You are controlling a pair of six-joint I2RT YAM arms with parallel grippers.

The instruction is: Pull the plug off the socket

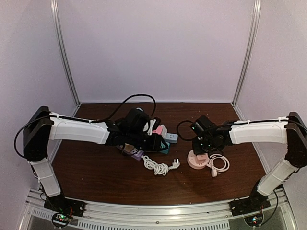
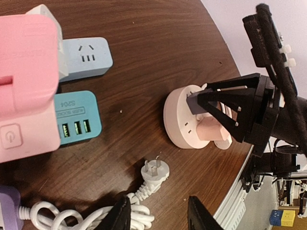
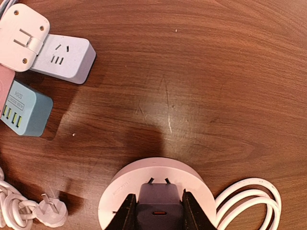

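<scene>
Right pincer [image 3: 158, 196]: closed on the plug [image 3: 158, 205], one finger pressed against each of its flanks, contact visible on both sides in the right wrist view. The plug is a grey block seated upright in the top of the round pink socket [image 3: 120, 184], near the socket's rim on my side; two slots of the socket face show just beyond it. The plug sits directly between my fingertips, not offset to either one. The socket rests flat on the brown surface [image 3: 201, 72], right of centre in the top view, and its own white lead [image 3: 249, 194] loops beside it on the right. Left pincer [image 2: 160, 213]: jaws apart, holding nothing, hanging over a coiled white cord [image 2: 72, 213] whose pronged end [image 2: 154, 171] lies free on the surface, between that pincer and the socket. Beyond the left pincer lies a cluster: a pink strip [image 2: 24, 81], a teal USB block [image 2: 76, 117] and a pale blue adapter [image 2: 88, 57], all well apart from the socket. The left wrist view confirms the grey plug clamped between my right fingers above the pink socket.
</scene>
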